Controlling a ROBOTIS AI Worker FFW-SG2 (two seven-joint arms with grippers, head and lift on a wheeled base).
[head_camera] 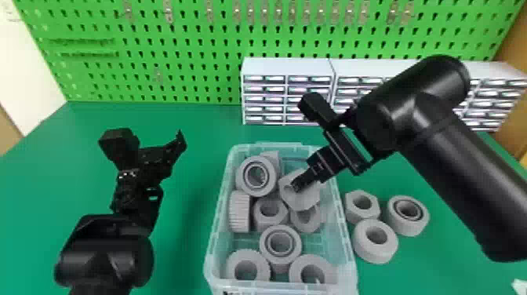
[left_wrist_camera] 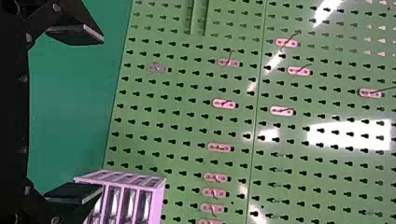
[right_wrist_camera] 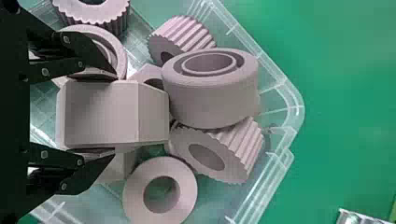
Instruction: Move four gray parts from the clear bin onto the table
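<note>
In the head view my right gripper (head_camera: 300, 186) reaches down into the clear bin (head_camera: 347, 235) over a gray hex part (head_camera: 294, 200) near its right wall. The right wrist view shows my right gripper (right_wrist_camera: 109, 114) shut on that hex part (right_wrist_camera: 112, 112), one finger on each side, among other gray parts such as a ringed one (right_wrist_camera: 215, 88). Three gray parts rest on the table right of the bin: a hex one (head_camera: 353, 213), a ringed one (head_camera: 409, 227) and a round one (head_camera: 376, 253). My left gripper (head_camera: 162, 147) is parked left of the bin; in the left wrist view the left gripper (left_wrist_camera: 77, 114) stands open, holding nothing.
White drawer cabinets (head_camera: 286, 70) stand behind the bin on the green table (head_camera: 184, 235), with a green pegboard (head_camera: 196, 70) rising at the back. My right forearm crosses above the table on the right side.
</note>
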